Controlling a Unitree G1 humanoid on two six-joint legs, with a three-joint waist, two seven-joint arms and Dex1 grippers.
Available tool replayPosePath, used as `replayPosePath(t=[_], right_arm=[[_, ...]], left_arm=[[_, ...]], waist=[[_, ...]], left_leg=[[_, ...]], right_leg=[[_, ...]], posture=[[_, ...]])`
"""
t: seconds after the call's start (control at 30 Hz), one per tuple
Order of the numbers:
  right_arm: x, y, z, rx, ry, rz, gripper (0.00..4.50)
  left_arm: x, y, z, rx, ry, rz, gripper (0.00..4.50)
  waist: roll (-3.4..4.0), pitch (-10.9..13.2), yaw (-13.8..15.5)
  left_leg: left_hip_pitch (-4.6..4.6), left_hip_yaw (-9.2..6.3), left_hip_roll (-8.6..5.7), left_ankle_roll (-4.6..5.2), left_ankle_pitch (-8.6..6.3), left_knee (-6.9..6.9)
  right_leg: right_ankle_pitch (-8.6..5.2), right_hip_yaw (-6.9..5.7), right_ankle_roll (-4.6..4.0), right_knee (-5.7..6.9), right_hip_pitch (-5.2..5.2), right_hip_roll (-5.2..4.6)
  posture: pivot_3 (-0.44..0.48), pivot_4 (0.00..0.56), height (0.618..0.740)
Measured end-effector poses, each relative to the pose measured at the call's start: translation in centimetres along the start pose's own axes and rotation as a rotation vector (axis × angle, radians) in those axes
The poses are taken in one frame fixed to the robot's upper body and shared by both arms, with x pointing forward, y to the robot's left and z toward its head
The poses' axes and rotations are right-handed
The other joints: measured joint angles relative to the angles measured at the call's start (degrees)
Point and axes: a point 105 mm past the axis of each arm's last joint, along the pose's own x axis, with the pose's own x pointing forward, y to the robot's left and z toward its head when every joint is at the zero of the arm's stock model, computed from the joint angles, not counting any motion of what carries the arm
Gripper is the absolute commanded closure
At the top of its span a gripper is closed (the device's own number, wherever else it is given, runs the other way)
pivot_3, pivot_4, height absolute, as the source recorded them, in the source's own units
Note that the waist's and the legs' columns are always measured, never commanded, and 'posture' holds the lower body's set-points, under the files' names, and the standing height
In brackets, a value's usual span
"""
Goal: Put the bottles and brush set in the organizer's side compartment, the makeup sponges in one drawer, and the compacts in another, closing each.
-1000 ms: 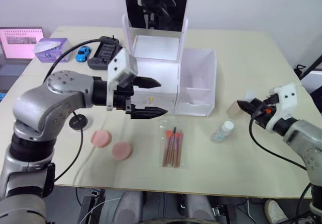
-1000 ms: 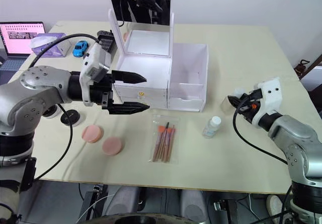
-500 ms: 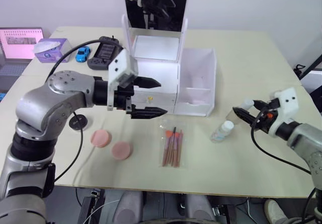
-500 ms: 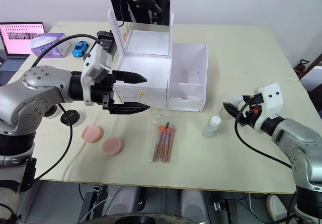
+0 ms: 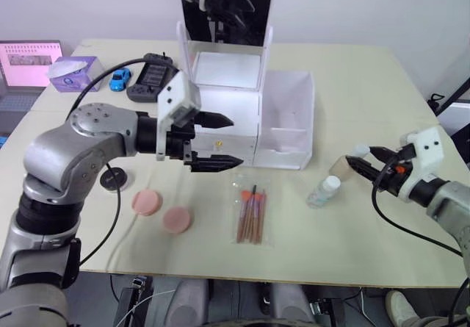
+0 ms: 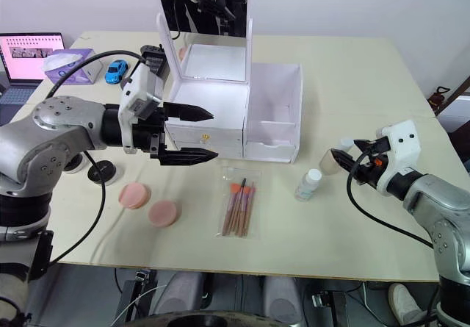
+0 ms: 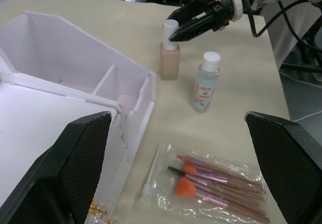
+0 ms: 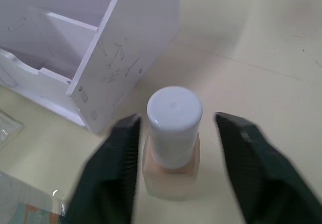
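Note:
The beige bottle [image 8: 171, 171] stands upright on the table just right of the organizer [image 5: 228, 106]. My right gripper [image 8: 176, 119] is open, with one finger on each side of the bottle's white cap and not touching it. The clear bottle [image 5: 324, 192] stands beside it, and the brush set [image 5: 250, 214] lies flat in front of the drawers. Two pink makeup sponges [image 5: 147, 201] lie at the front left. One compact [image 6: 103, 171] sits partly behind my left arm. My left gripper [image 5: 236, 143] is open in front of the gold-knobbed drawers, holding nothing. The side compartment [image 5: 290, 114] is open-topped.
A purple tissue box [image 5: 73, 72], a blue toy car [image 5: 120, 78] and a black device [image 5: 150, 77] sit at the back left, beside a laptop [image 5: 29, 62]. A black cable trails over the table near the compact. The organizer's mirror [image 5: 226, 15] stands upright at the back.
My right gripper's fingers have spread away from the beige bottle's cap, and the arm has drawn back a little to the right. The left arm has stayed where it was.

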Motion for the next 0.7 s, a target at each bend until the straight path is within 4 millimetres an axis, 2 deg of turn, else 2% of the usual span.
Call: replayPosePath(t=[0.4,0.7], right_arm=[[0.0,0.1,0.2,-0.001,-0.007,0.023,3.26],[-1.0,-0.1,4.4,-0.053,-0.069,0.105,3.26]], left_arm=[[0.0,0.1,-0.1,-0.002,0.001,0.002,0.00],[-0.8,0.9,-0.5,0.003,0.027,0.033,0.00]], waist=[[0.01,0.00,-0.04],[0.01,0.01,0.00]], left_leg=[[0.00,0.00,0.00,0.00,0.00,0.00],[-0.02,0.01,0.00,0.00,0.00,-0.01]], right_leg=[[0.00,0.00,0.00,0.00,0.00,0.00],[0.00,0.00,-0.01,-0.01,-0.02,0.00]], posture=[[0.000,0.150,0.740],[0.000,0.150,0.740]])
